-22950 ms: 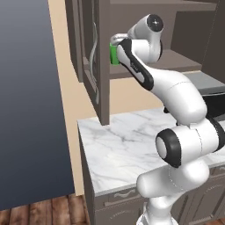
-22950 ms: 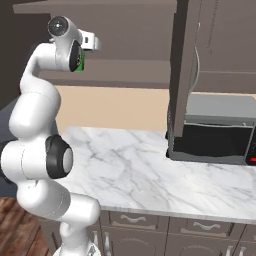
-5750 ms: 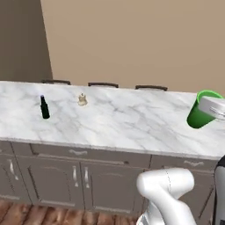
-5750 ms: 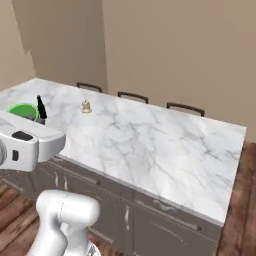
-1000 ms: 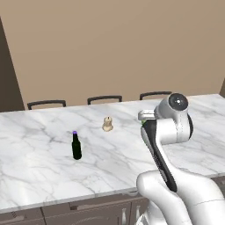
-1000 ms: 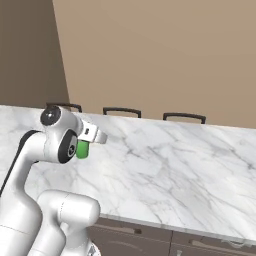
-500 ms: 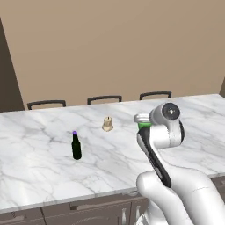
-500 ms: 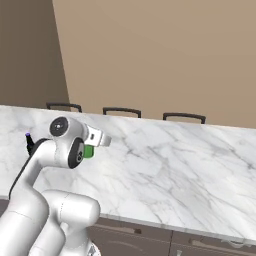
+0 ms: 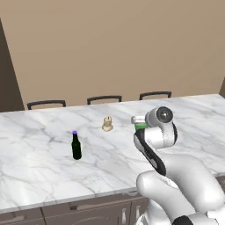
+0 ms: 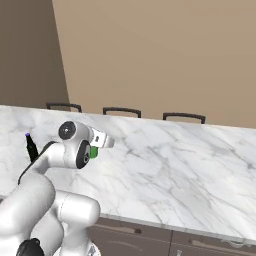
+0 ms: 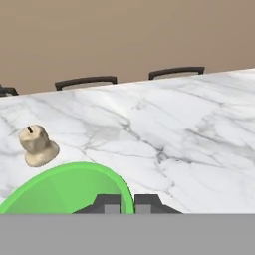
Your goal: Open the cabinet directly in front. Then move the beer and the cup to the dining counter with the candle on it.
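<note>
Left base view
pincer: the gripper (image 9: 139,123) sits at the end of the white arm above the dining counter (image 9: 39,176); its tips are hidden behind the wrist, so their spread cannot be read here.
cup: a sliver of the green cup (image 9: 140,126) shows right at the gripper, tucked against the wrist at about 9 o'clock of the round joint.
candle: the beige candle (image 9: 107,125) stands on the marble near the cup, at 9 o'clock from it, apart from it.
beer: the dark beer (image 9: 76,146) with its purple cap stands upright on the slab, at about 8 o'clock from the candle, well apart from the gripper.

Right base view
pincer: the gripper (image 10: 95,150) hangs over the counter (image 10: 200,190); the hand body covers the tips.
cup: the cup (image 10: 93,152) shows as a green patch under the hand, touching it.
beer: the bottle (image 10: 31,148) stands upright at 9 o'clock from the hand, partly behind the arm.

Hand view
pincer: the two dark fingers (image 11: 107,203) are drawn nearly together, pinching the wall of the cup at its rim; gripper (image 11: 127,204).
cup: the bright green rim (image 11: 74,189) arcs from 9 to 12 o'clock of the tips, one finger inside, one outside.
candle: the candle (image 11: 37,145) stands on the marble at about 10 o'clock of the tips, beyond the cup rim.
counter: veined white slab (image 11: 199,139) runs across to 3 o'clock.
</note>
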You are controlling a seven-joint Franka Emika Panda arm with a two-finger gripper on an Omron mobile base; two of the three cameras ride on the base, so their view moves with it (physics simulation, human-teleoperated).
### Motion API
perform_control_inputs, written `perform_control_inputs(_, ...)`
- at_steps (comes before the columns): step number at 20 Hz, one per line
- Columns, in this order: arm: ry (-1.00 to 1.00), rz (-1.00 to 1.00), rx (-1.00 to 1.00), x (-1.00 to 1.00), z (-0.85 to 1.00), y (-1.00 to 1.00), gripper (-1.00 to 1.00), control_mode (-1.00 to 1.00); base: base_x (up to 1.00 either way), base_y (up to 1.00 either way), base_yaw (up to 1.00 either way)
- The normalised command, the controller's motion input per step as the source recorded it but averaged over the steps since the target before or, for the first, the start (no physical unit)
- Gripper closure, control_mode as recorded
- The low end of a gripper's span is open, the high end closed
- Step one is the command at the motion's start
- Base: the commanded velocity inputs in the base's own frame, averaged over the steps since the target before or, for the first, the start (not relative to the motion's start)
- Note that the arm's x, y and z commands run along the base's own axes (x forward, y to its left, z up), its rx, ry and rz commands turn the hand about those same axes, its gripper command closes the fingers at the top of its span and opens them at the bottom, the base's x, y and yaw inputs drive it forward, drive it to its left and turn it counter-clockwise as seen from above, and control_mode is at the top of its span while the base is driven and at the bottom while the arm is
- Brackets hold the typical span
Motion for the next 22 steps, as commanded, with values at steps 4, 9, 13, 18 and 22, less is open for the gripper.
perform_control_inputs(4,0.0,0.0,0.0,0.39,-0.41,0.0,1.0,-1.0,0.0,0.0,0.0)
perform_control_inputs(9,0.0,0.0,0.01,0.42,-0.45,-0.05,1.0,-1.0,0.0,0.0,0.0)
perform_control_inputs(13,0.0,0.0,0.0,0.35,-0.48,-0.04,1.0,-1.0,0.0,0.0,0.0)
perform_control_inputs(18,0.0,0.01,0.0,0.24,-0.54,-0.06,1.0,-1.0,0.0,0.0,0.0)
perform_control_inputs(22,0.0,0.0,0.01,0.18,-0.25,-0.03,1.0,-1.0,0.0,0.0,0.0)
